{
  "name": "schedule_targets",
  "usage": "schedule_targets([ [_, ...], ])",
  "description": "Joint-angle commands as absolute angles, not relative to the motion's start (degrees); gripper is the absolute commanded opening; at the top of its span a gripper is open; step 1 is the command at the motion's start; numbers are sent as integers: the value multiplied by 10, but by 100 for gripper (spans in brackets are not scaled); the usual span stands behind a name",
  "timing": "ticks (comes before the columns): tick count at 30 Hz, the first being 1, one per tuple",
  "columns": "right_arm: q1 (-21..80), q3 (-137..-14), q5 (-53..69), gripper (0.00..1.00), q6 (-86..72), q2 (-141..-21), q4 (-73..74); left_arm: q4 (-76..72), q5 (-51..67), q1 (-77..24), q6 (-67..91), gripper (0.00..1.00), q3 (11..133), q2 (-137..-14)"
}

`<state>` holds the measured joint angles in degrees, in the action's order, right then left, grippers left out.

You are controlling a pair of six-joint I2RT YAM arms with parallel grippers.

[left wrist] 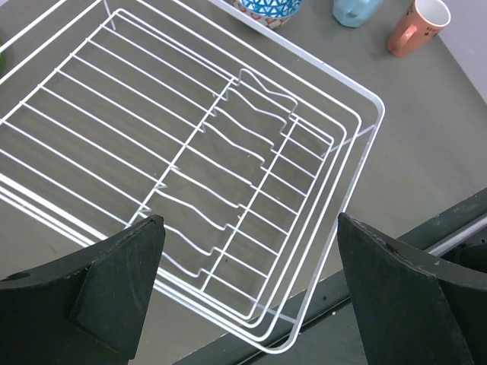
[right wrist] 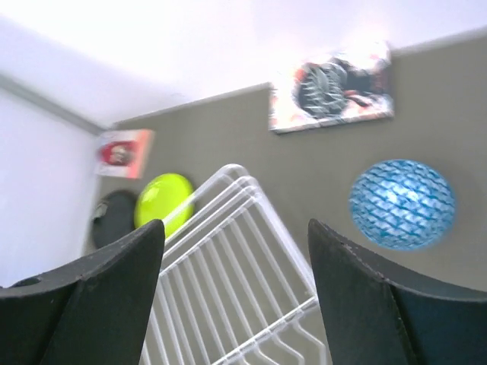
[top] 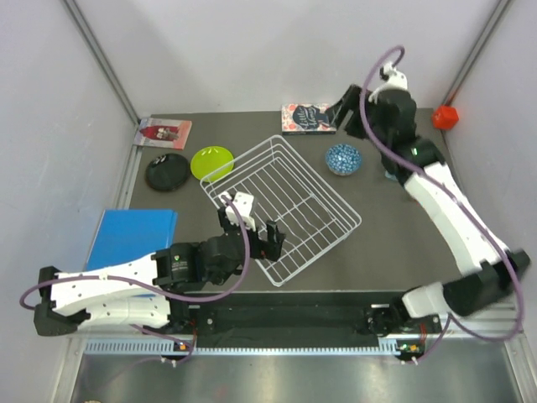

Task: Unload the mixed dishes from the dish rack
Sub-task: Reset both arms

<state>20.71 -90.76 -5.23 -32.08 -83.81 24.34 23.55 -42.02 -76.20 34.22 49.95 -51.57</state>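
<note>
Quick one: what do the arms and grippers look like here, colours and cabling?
The left arm and right arm both have white link shells with black joints and a purple cable looped alongside. The left gripper and right gripper are black, each with two broad wedge-shaped fingers.

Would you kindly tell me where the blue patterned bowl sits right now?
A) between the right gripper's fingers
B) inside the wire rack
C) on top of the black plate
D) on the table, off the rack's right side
D: the bowl rests on the bare table, just outside the rack and apart from its wires.
</note>
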Motion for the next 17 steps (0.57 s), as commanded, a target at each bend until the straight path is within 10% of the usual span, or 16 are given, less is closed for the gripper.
schedule_targets([
  [1, 281, -761, -149, 76, -266, -687, 123, 231, -434, -758, 365, 99, 541, -540],
  [17, 559, -429, -403, 100, -192, -423, 21, 300, -446, -755, 460, 99, 637, -700],
])
